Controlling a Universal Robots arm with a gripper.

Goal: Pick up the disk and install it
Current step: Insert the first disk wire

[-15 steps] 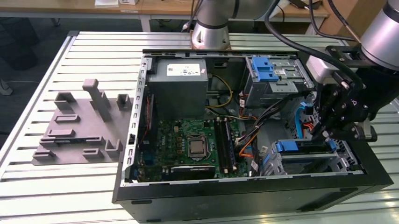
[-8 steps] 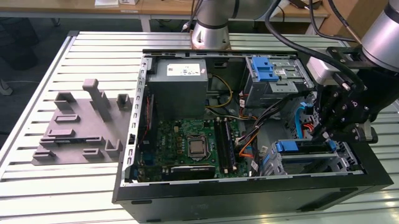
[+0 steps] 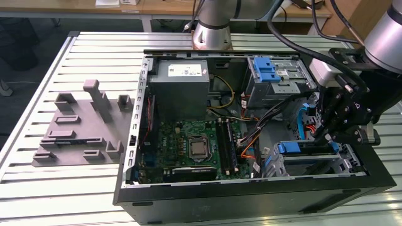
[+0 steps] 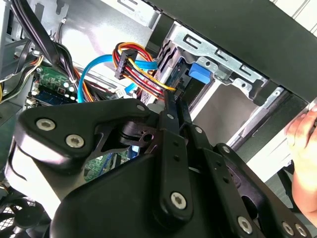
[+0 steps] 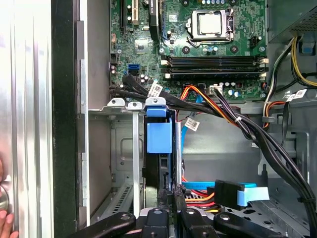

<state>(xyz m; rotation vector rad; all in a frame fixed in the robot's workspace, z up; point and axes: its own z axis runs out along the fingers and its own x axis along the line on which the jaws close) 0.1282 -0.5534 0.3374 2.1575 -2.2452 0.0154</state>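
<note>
The open computer case (image 3: 251,197) lies on a slatted table (image 3: 63,188); motherboard (image 3: 195,146) and cable bundle (image 5: 237,121) crowd the drive bay (image 5: 124,105). The disk (image 5: 159,136) stands edgewise in that bay, long axis running inward, gripper (image 5: 168,193) pinching its end.

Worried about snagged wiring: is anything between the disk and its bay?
Nothing visible blocks it. The disk stands on edge inside the bay, with the gripper at its near end. The black cable bundle crosses close by the disk's far end, beyond the slot.
</note>
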